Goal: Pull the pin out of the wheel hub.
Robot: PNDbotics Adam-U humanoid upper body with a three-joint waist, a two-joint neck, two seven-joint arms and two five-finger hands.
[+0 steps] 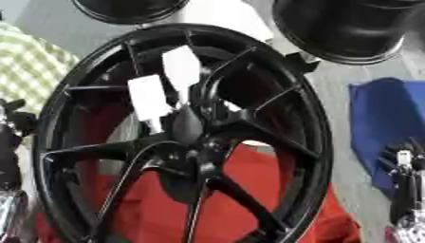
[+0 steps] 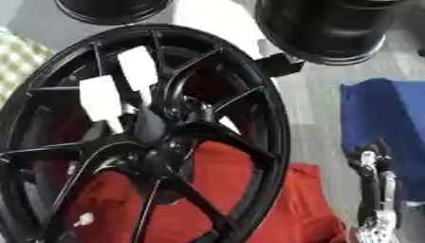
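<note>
Grey bench carries a black wheel over red cloth, hub central. Two white tags lie at 11 o'clock of the hub, partly covering spokes; no pin is discernible. Blue cloth sits at 3 o'clock, black rims at 12. Right robot hand at 4 o'clock, fingers straight, empty. Only the left eye shows the left robot hand at 9 o'clock; its grip is unclear.

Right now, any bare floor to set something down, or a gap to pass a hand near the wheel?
One bare grey strip: between the wheel rim and the blue cloth, below the upper-right black wheel. The right hand sits at its lower end. Under the wheel is red cloth. The left hand crowds the rim's left side.
</note>
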